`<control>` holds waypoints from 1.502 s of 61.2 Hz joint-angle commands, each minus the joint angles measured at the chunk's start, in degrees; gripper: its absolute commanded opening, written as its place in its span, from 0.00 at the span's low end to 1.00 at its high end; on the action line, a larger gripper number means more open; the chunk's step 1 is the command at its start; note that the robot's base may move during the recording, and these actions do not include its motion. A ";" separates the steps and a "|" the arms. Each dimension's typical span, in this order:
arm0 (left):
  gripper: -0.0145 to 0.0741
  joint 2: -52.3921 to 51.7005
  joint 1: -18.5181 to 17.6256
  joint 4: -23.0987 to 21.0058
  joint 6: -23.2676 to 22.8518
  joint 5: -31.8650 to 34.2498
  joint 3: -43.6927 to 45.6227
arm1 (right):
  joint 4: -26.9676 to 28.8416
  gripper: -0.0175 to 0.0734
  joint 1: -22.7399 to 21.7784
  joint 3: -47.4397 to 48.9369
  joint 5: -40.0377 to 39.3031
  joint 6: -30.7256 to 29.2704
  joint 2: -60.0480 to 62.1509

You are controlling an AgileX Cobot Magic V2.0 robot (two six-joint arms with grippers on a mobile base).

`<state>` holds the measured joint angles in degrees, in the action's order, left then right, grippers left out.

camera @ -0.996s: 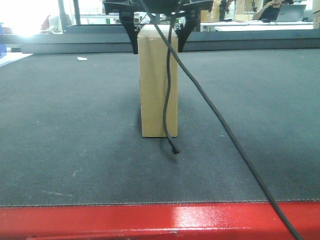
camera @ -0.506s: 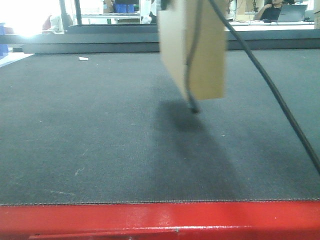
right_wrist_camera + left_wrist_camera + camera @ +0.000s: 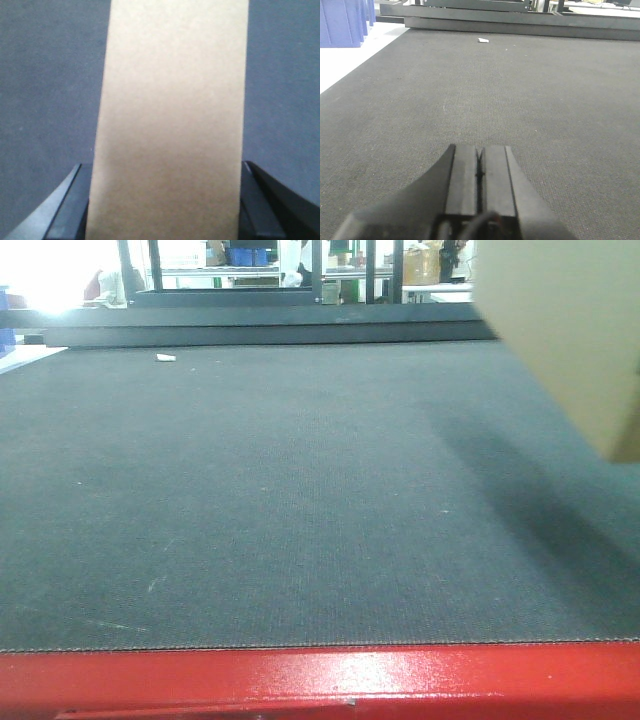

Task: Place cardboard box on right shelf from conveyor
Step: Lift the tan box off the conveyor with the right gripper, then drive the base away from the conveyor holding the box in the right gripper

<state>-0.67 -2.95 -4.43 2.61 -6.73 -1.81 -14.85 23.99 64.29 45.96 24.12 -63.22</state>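
Right tool (image 3: 163, 175) clamps the cardboard box (image 3: 170, 110) above the conveyor (image 3: 250, 490); left tool (image 3: 479, 156) closed.

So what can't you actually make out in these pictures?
- Front view: the cardboard box is blurred and cut off by the top and right edges; what carries it is out of frame.
- Right wrist view: the box covers most of the conveyor and the right pincer except its finger edges.
- The right shelf appears in no view.
- The white scrap is too small to identify.
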 commanded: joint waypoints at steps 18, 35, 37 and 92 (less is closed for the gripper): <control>0.03 -0.86 -0.52 -0.34 0.02 4.96 -0.55 | -3.20 0.40 -0.47 -14.22 -8.40 -1.73 27.39; 0.03 -0.86 -0.52 -0.34 0.02 4.96 -0.55 | -3.20 0.40 -0.47 -15.55 -6.81 -6.14 37.92; 0.03 -0.86 -0.52 -0.34 0.02 4.96 -0.55 | -3.20 0.40 -0.47 -15.55 -6.85 -6.14 38.39; 0.03 -0.86 -0.52 -0.34 0.02 4.96 -0.55 | -3.18 0.40 -0.47 -15.55 -5.68 -6.14 38.87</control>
<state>-0.67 -2.95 -4.43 2.61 -6.73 -1.81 -16.22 23.86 47.23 45.49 18.57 -23.96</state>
